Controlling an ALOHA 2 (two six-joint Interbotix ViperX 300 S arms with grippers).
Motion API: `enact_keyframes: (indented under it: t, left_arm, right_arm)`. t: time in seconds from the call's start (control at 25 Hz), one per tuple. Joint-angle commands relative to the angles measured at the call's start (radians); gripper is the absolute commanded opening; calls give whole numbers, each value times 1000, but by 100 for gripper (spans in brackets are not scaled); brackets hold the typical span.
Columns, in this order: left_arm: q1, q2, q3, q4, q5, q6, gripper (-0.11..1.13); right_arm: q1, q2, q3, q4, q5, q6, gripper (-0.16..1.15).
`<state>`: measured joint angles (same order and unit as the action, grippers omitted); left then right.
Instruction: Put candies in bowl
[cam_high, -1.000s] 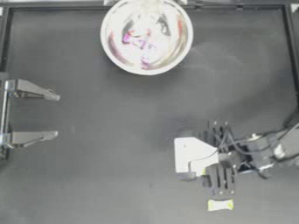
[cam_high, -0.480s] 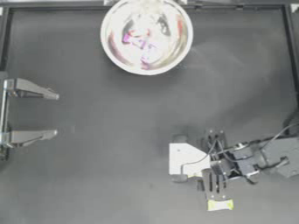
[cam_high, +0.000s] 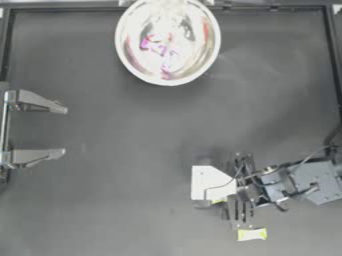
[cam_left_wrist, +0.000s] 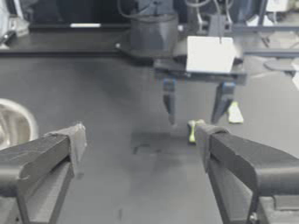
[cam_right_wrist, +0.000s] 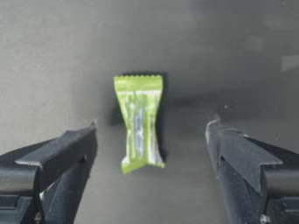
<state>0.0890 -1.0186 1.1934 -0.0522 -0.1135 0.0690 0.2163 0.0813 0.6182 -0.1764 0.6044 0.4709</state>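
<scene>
Yellow-green candy (cam_right_wrist: 139, 123) right under me: flat crinkly wrapper, crimped ends, lying on the matte dark table (cam_high: 120, 200) near its front edge. I've got the right gripper (cam_high: 238, 212) hanging over it, jaws spread wide with the sweet between them, gripping nothing. From above I count two candies on the table; the left wrist view shows two yellow-green bits by that gripper. The shiny rounded bowl (cam_high: 200, 62) sits well apart at the far edge, pink and purple showing inside, too smeared by reflections to count. Left gripper (cam_left_wrist: 137, 138) parked at the left side, wide open, empty.
</scene>
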Motion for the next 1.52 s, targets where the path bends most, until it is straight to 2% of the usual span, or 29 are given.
enact_keyframes:
  t: [0.04,0.2,0.32,0.52,0.6,0.68,0.88,1.12,1.52]
  left_arm:
    - [3,5,-15,-2,-9,0,103]
    - [3,3,-14,-2,-8,-2,103]
    - [3,5,-14,-2,-9,0,103]
    - [3,5,-14,-2,-9,0,103]
    - [3,5,-14,-2,-9,0,103]
    - [3,5,-14,-2,-9,0,103]
    - [3,5,-14,-2,-9,0,103]
    - [3,5,-14,-2,-9,0,103]
    - [3,5,-15,-2,-9,0,103]
  right_arm:
    - [-5,-3,-9,-3,-12,0,100]
    - [-5,8,-9,-3,-12,0,99]
    - [-5,11,-8,-3,-11,0,90]
    - [-5,23,-8,-3,-11,0,48]
    - [-5,26,-9,-3,-14,2,36]
    - [-5,25,-11,-3,-9,0,32]
    - [-5,6,-21,-11,-2,-3,32]
    - [-55,-97,-9,-89,0,11,31]
    - [-276,-255,-5,-334,-98,17,31]
